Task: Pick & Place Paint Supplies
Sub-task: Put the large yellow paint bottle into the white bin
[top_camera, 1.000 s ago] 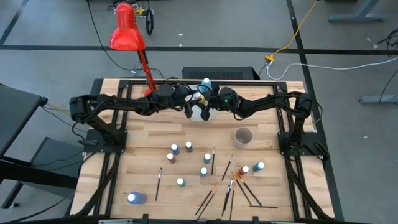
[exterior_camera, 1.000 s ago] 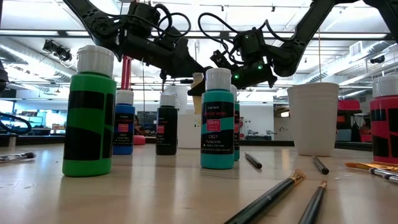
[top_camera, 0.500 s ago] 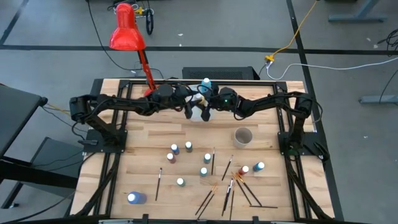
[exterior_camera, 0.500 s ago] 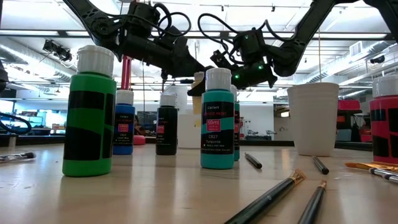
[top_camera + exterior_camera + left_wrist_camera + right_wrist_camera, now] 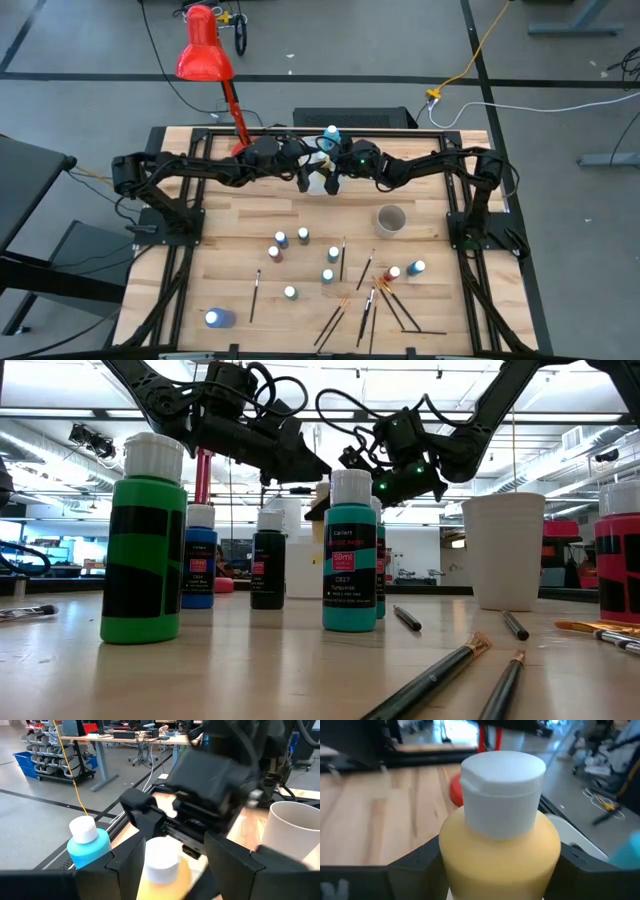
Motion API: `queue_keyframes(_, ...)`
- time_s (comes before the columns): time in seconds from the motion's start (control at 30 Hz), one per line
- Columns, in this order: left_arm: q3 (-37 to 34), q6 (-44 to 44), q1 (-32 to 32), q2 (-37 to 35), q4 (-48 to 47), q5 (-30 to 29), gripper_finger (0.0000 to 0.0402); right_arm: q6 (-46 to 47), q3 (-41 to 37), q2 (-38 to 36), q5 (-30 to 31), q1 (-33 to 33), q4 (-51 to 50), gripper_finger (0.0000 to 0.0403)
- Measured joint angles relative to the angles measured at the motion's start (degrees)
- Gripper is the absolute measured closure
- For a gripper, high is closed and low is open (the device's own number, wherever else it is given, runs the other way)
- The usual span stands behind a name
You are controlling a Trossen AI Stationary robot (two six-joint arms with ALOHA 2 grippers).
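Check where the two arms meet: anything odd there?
Yes. The yellow bottle hangs in the air with both the left gripper and the right gripper around it at once. The right one looks tight on it; the left's hold is unclear. Nothing looks spilled.

Yellow bottle cut off below in both wrist views; brush runs off the low view's edge

Matt wood table; yellow bottle prob. smooth plastic.
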Motion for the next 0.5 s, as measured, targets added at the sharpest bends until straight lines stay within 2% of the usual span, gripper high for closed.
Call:
queue_keyframes(0.23, 0.00, 1.41, 0.02, -0.01, -0.24, -2.56, 0.0178, -2.69, 0.00, -2.36, 5.35, -0.07, -4.23, 0.0176)
queue_keyframes(0.37, 0.00, 1.37, 0.00, -0.01, -0.58, -2.66, 0.0171, -2.06, 0.01, -2.36, 3.58, -0.84, -0.61, 0.0176)
queue_keyframes(0.5, 0.00, 1.35, -0.11, -0.01, -1.22, -2.37, 0.0171, 0.27, -0.03, -1.88, 3.40, -2.35, -1.08, 0.0176)
